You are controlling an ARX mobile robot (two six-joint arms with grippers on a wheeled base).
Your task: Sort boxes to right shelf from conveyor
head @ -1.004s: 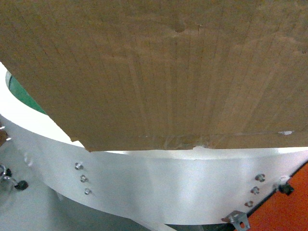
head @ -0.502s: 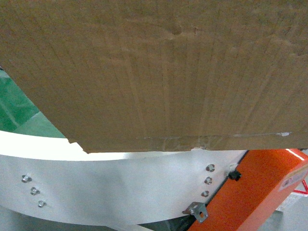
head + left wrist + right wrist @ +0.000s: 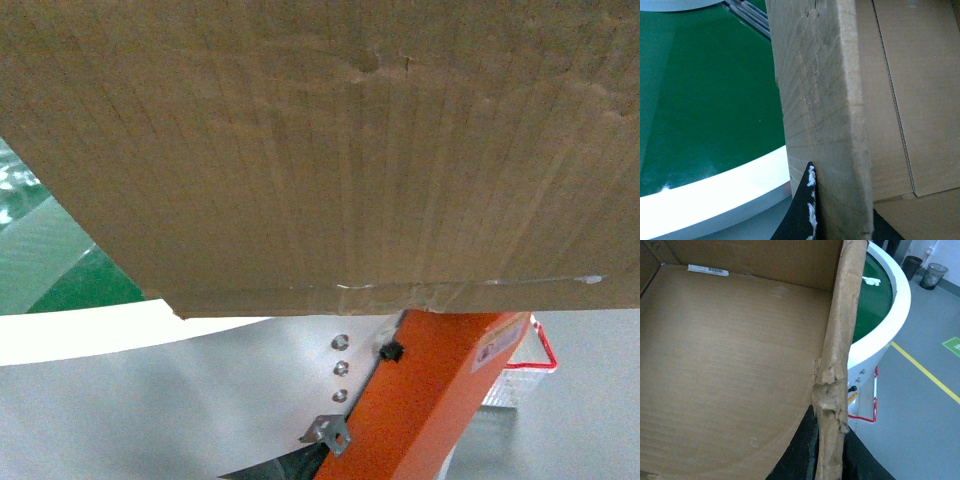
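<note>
The brown cardboard box (image 3: 330,150) hangs lifted and fills the upper head view, with clear tape along its bottom seam. My left gripper (image 3: 840,202) is shut on its left wall (image 3: 820,100), one black finger (image 3: 805,210) outside. My right gripper (image 3: 830,452) is shut on the ragged right wall (image 3: 837,365). The open inside (image 3: 730,355) shows a white barcode sticker (image 3: 708,270). Below and behind lies the conveyor: green belt (image 3: 40,260), white rim (image 3: 100,335), orange base (image 3: 430,400). The right shelf is out of view.
Grey floor runs to the right with a yellow line (image 3: 925,372) and a green mark (image 3: 952,345). Two dark waste bins (image 3: 935,274) stand far back. A red-edged wire basket (image 3: 535,355) sits by the conveyor base. A white scrap (image 3: 871,281) lies on the belt.
The head view has swung right: the white rim and its bolts slid left and the orange base came into sight. The box stays in the same place in view, held by both grippers.
</note>
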